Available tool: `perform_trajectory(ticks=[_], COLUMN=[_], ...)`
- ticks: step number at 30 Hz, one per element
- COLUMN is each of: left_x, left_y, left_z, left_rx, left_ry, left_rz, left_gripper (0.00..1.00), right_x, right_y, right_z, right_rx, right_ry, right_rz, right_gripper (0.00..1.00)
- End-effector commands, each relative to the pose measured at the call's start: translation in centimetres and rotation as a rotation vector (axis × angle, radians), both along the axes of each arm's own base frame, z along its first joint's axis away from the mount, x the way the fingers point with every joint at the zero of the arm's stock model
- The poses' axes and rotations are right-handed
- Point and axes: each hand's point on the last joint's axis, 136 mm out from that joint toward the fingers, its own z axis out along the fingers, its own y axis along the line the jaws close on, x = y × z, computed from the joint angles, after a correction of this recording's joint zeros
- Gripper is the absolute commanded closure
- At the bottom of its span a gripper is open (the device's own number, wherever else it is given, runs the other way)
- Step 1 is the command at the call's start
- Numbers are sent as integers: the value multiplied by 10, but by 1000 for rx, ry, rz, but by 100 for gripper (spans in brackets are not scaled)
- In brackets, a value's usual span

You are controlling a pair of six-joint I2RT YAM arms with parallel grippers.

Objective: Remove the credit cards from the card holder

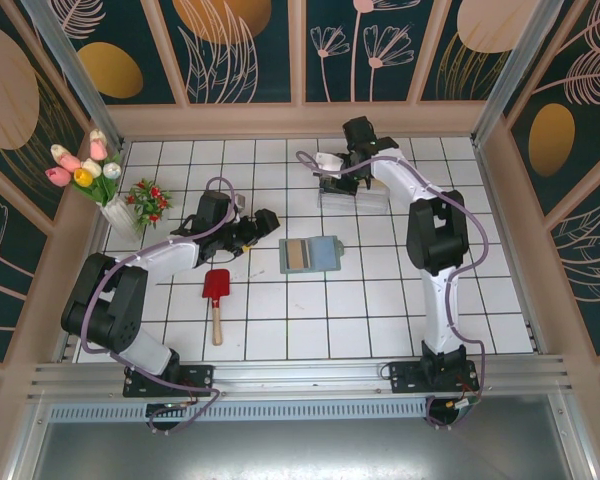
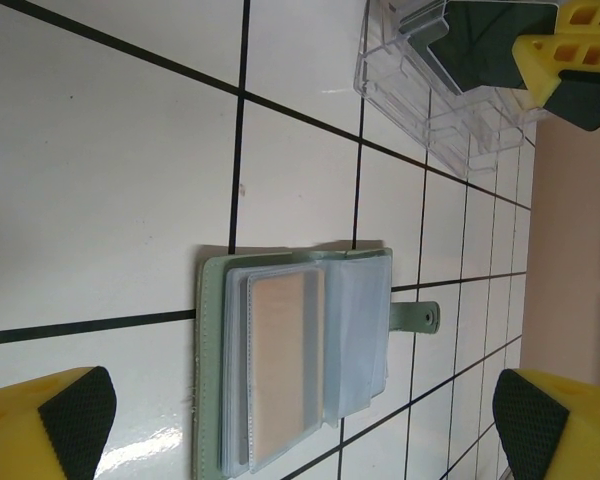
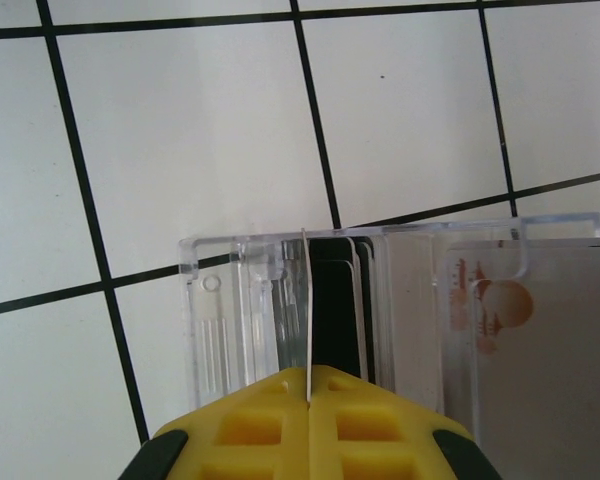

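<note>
A: Card holder?
B: Open flat, mid-table; tan card pocketed inside. Left gripper, fingers wide apart, faces it, likely for the next pull.
A: Right gripper?
B: Clamped on thin card, edge-down over clear box, likely slotting it.

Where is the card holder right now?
In the top view, the card holder lies open near the middle of the table, just right of the left gripper, with the red scoop farther left.

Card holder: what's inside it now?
The open card holder shows one tan card in its top clear sleeve. Sleeves stacked beneath it are covered; contents unknown.
</note>
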Motion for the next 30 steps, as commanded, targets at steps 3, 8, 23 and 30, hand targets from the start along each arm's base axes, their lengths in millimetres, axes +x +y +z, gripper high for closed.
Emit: perform_trajectory(ticks=[3,8,23,30], left_x=[-1,-2,-4,-5], left_y=[-1,-1,-1,-1], left_z=[-1,-4,-6,-5], left_rx=[-17,-17,-21,-23], left_ry=[4,13,15,13], left_rz=[-2,-4,-11,-12], left_gripper=[1,2,1,1], right_x=[9,8,9,15], right_y=[-9,-14,-4,0], right_z=[4,15,14,27], right_rx=[-48,-49,-35,-6], right_ry=[-40,-52,-58,-89], right_rz=[-16,-14,-23,-44], right_gripper=[95,97,81,73])
